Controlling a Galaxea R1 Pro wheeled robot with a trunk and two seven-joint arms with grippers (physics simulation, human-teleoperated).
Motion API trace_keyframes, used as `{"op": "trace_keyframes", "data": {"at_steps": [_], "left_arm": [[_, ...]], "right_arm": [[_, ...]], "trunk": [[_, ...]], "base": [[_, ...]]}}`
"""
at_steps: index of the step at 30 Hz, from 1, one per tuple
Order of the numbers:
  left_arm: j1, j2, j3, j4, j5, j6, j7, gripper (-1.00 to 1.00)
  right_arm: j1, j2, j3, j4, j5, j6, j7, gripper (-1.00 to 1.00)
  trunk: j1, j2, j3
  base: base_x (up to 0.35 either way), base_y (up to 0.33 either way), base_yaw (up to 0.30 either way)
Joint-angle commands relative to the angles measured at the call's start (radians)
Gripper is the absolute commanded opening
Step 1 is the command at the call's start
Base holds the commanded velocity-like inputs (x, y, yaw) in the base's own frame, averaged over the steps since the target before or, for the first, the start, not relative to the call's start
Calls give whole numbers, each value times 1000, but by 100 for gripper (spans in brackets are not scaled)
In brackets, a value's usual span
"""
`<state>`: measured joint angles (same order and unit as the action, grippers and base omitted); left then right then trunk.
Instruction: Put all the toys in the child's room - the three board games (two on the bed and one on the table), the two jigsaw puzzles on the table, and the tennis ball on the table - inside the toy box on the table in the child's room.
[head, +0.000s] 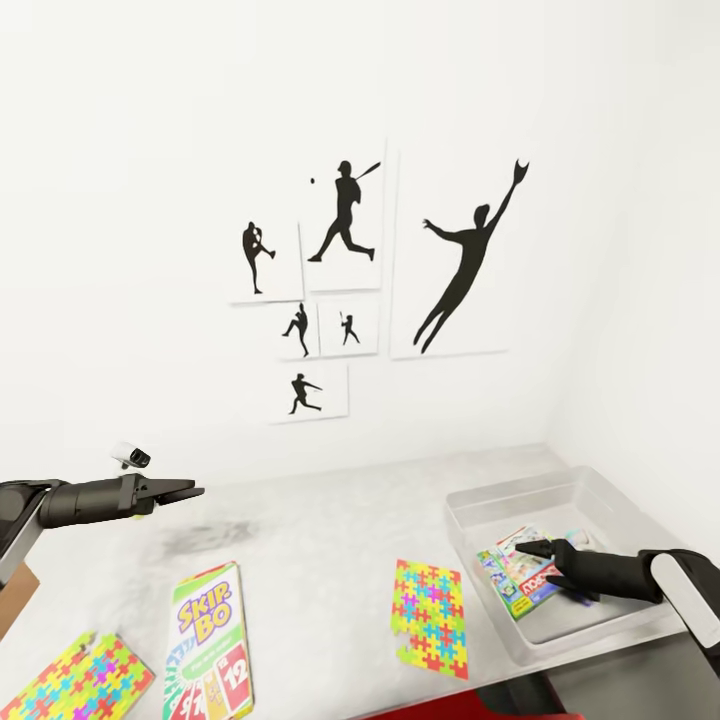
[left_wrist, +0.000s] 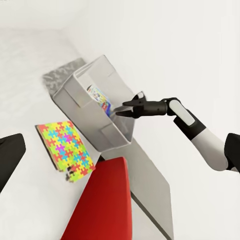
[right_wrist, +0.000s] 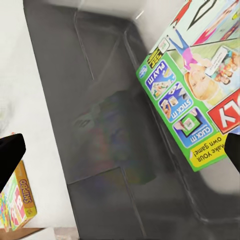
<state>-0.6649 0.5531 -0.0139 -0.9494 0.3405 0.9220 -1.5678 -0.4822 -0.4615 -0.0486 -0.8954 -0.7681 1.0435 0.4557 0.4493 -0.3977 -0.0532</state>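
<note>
Taking the toy box (head: 470, 512) as landmark: far to its left the left gripper (head: 180, 491) hovers above the table (head: 320, 520), released and empty. Nearer lie a jigsaw puzzle (head: 75, 680), the SKIP-BO box (head: 208, 640) and a second puzzle (head: 432, 617); all look light, stiff and flat, so an edge pinch seems best. Inside the box, the right gripper (head: 535, 549) hangs spread and empty over the MONOPOLY box (head: 522, 590).
</note>
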Motion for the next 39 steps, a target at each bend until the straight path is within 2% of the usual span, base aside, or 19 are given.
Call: {"op": "trace_keyframes", "data": {"at_steps": [1,15,28,39], "left_arm": [[-1,1,-1,0,2,11,-3,100],[-1,1,-1,0,2,11,-3,100],[-1,-1,-1,0,2,11,-3,100],[-1,-2,-1,0,2,11,-3,100]], "right_arm": [[-1,-1,-2,-1,11,4,13,100],[3,-40,-10,-9,11,4,79,100],[3,-49,-91,-10,15,4,101,100],[-3,-58,-127,-11,18,4,101,100]], "trunk": [[1,-2,-1],[1,-2,10],[1,-2,13],[1,-2,14]], "base": [[0,0,-62],[0,0,-30],[0,0,-2],[0,0,0]]}}
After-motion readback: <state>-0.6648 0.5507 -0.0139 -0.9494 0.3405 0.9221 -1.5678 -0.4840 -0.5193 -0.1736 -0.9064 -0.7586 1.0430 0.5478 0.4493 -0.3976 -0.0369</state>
